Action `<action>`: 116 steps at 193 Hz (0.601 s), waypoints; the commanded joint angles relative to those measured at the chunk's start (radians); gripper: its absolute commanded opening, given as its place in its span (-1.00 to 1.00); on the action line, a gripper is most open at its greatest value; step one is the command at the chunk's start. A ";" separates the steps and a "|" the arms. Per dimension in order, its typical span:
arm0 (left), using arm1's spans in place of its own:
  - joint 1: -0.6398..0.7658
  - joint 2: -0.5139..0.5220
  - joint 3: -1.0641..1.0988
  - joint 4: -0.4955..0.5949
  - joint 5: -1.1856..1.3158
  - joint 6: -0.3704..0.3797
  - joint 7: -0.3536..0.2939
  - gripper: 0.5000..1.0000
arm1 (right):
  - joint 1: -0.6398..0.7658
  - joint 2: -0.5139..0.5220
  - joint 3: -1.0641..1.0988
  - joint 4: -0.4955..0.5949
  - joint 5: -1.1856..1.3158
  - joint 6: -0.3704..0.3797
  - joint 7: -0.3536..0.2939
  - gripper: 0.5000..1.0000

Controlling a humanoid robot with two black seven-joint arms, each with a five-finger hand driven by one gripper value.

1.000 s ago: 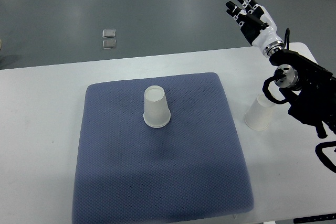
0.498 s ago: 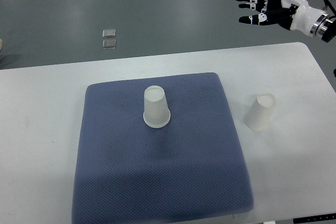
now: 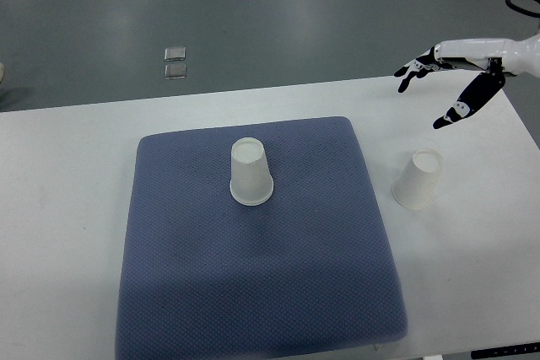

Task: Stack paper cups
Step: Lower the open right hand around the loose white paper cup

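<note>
My right hand (image 3: 460,69) has its fingers (image 3: 413,71) spread, gripping nothing, above the table (image 3: 67,174) edge. One upside-down paper cup (image 3: 418,180) stands below them with nothing between; the other cup (image 3: 251,172) sits well left on the blue mat (image 3: 253,284).

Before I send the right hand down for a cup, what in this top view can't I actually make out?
- Right hand: its arm is cut off by the right edge.
- Left arm: out of frame entirely.
- Two small clear items on the floor: too small to identify.
- Cup on the table and cup on the mat: both upside down, so insides hidden.
- Cable loop at the top right: cropped.
</note>
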 commanded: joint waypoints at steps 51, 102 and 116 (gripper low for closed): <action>0.000 0.000 0.001 0.000 0.000 0.000 0.000 1.00 | -0.003 -0.006 -0.020 0.106 -0.302 -0.012 -0.031 0.69; 0.000 0.000 0.001 0.000 0.000 0.000 0.000 1.00 | -0.021 0.006 -0.067 0.106 -0.359 -0.076 -0.037 0.69; 0.000 0.000 -0.001 0.000 0.000 0.000 0.000 1.00 | -0.024 0.021 -0.090 0.106 -0.360 -0.116 -0.037 0.69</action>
